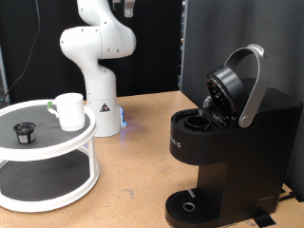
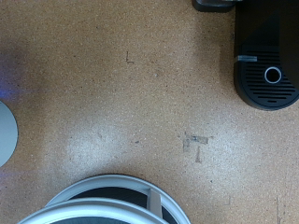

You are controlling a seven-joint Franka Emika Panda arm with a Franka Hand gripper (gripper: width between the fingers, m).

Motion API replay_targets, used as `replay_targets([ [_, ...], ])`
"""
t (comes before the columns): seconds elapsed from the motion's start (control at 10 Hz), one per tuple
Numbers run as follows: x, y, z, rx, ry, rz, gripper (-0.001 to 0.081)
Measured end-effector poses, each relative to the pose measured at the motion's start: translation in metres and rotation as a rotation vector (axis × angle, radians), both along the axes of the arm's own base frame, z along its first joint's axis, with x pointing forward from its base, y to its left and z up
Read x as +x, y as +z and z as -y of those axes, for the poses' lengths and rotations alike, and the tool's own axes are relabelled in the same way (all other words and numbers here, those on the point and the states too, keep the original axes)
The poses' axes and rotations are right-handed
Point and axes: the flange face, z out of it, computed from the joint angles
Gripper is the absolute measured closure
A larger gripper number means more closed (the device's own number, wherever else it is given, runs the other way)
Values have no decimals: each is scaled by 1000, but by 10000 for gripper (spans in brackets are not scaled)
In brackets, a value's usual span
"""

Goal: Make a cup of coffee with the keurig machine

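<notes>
Robotics lab setup, white robot arm base [image 1: 98, 66] bolted on a cork-topped bench [image 1: 142, 152], black curtain backdrop [image 1: 228, 38], coffee maker [image 1: 228, 142] at the bench's right edge

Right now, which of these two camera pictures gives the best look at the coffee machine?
The exterior view: the whole keurig machine shows from the side, lid raised, pod chamber open. The wrist view looks straight down and catches only its dark base with the round drip tray at the picture's edge.

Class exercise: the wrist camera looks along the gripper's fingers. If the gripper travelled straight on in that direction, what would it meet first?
Probably the bare cork-coloured tabletop, which fills the middle of the wrist view. The keurig machine and the white tiered stand lie only at the edges. The gripper itself is not visible, so depth is uncertain.
</notes>
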Motion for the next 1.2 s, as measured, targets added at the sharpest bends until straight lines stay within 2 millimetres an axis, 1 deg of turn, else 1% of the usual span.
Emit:
replay_targets([
  [0.2, -1, -4, -1, -18, 6, -41, 0],
  [0.3, 0, -4, -1, -17, 11, -28, 0],
  [0.5, 8, -3, 5, 26, 38, 73, 0],
  [0.7, 9, 2, 26, 74, 51, 159, 0],
  [1.0, -3, 7, 76, 103, 142, 179, 0],
  [1.1, -6, 9, 83, 111, 170, 180, 0],
  [1.2, -5, 7, 82, 110, 168, 177, 0],
])
